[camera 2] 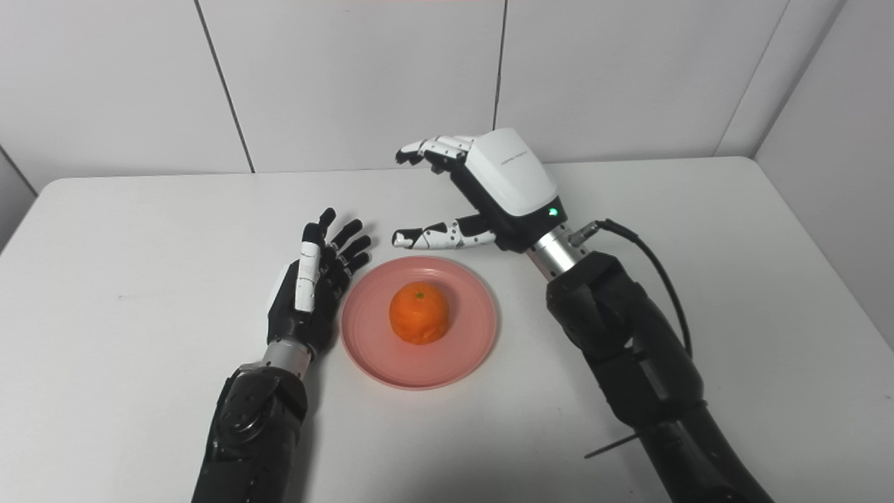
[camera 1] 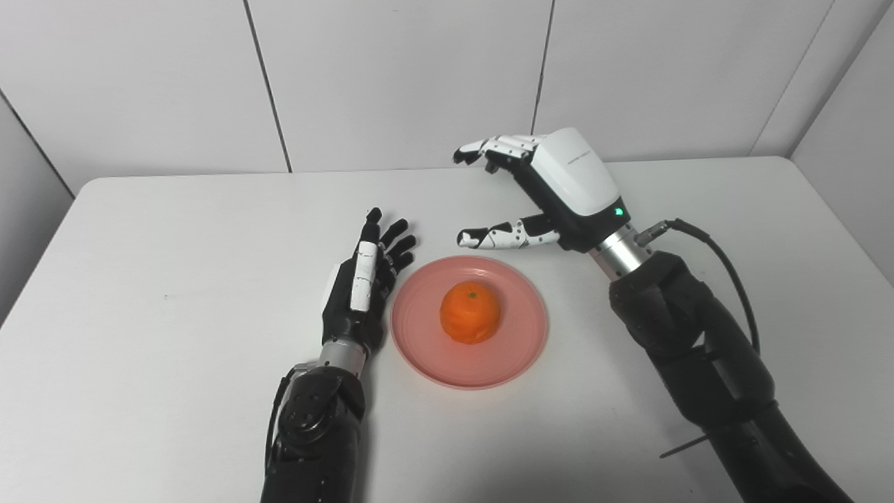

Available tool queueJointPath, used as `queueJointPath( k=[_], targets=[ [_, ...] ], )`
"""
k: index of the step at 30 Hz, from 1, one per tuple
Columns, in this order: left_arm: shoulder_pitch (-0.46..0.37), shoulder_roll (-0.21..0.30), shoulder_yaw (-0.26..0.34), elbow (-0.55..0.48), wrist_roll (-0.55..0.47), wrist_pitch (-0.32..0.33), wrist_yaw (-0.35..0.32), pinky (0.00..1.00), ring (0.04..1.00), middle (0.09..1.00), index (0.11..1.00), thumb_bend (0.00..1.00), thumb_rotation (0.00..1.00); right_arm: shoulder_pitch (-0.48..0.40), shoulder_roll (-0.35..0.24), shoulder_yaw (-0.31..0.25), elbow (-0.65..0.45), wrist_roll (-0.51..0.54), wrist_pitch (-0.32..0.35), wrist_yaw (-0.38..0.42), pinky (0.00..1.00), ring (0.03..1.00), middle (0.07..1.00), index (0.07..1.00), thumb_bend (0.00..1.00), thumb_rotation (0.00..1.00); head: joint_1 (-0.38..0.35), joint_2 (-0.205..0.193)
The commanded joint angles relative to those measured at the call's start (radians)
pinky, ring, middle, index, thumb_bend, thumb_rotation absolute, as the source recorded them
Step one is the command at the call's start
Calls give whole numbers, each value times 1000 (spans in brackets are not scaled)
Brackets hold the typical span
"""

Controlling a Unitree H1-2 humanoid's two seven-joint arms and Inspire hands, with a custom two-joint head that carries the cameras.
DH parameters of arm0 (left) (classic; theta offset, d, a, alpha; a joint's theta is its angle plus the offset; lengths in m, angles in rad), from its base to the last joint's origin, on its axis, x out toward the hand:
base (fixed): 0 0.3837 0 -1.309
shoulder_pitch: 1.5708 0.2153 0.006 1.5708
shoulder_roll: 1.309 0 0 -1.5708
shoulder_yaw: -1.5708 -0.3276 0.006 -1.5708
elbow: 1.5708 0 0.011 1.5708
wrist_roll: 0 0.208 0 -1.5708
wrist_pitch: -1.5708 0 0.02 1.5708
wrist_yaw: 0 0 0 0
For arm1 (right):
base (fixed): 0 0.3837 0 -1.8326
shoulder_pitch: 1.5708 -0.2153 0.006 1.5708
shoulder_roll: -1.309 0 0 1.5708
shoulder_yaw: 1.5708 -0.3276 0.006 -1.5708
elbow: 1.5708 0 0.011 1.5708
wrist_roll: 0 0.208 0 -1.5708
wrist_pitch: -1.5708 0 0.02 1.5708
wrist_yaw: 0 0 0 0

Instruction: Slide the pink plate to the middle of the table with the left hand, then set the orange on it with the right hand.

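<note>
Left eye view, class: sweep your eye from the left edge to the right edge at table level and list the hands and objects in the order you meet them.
Left hand → pink plate, with the orange sitting on its middle → right hand, raised behind the plate's far right side.

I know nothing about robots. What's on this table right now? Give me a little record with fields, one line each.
surface: white table
plate: pink plate, near the middle of the table
fruit: orange, sitting in the plate's centre
left robot hand: left hand, open, edge-on beside the plate's left rim, holding nothing; whether it touches the rim cannot be told
right robot hand: right hand, open, raised beyond the plate's far side, holding nothing
task state: orange already on the plate
</note>
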Motion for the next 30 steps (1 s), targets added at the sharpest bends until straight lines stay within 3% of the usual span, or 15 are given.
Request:
queueJointPath(
  k=[1, 5, 10, 14, 17, 22, 26, 30],
  targets=[
    [-5, 0, 12, 19, 20, -51, 25, 857, 886, 914, 987, 980, 844, 2, 30, -41, -22, 73, 15, -37, 518, 664, 757, 746, 789, 1000, 0, 0],
    [-12, 3, 11, 40, 80, -133, 67, 860, 900, 928, 973, 955, 856, 54, 102, -119, -21, 228, 88, -26, 609, 731, 799, 774, 772, 1000, 4, 0],
    [-22, 9, 15, 67, 139, -204, 111, 982, 965, 971, 989, 898, 888, 107, 180, -200, -24, 410, 220, 7, 743, 814, 864, 844, 805, 1000, 6, 0],
    [-33, 27, 11, 98, 204, -253, 150, 1000, 996, 978, 992, 824, 926, 138, 229, -251, -15, 552, 318, 22, 813, 843, 889, 875, 825, 1000, 8, 1],
    [-37, 38, 8, 120, 252, -273, 187, 1000, 1000, 988, 988, 805, 971, 163, 259, -271, 9, 610, 348, 12, 857, 865, 899, 883, 834, 1000, 8, 1],
    [-27, 34, 11, 128, 266, -261, 214, 1000, 1000, 1000, 994, 858, 978, 200, 303, -289, 28, 691, 384, 14, 912, 911, 925, 911, 822, 1000, 12, 5],
    [-18, 25, 11, 111, 265, -212, 219, 1000, 1000, 1000, 1000, 886, 988, 223, 321, -297, 53, 782, 398, 47, 994, 978, 962, 954, 803, 1000, 15, 7],
    [-16, 20, 11, 92, 249, -168, 209, 1000, 1000, 1000, 1000, 891, 974, 247, 309, -266, 80, 764, 392, 52, 1000, 999, 976, 971, 819, 1000, 16, 7]
  ],
)
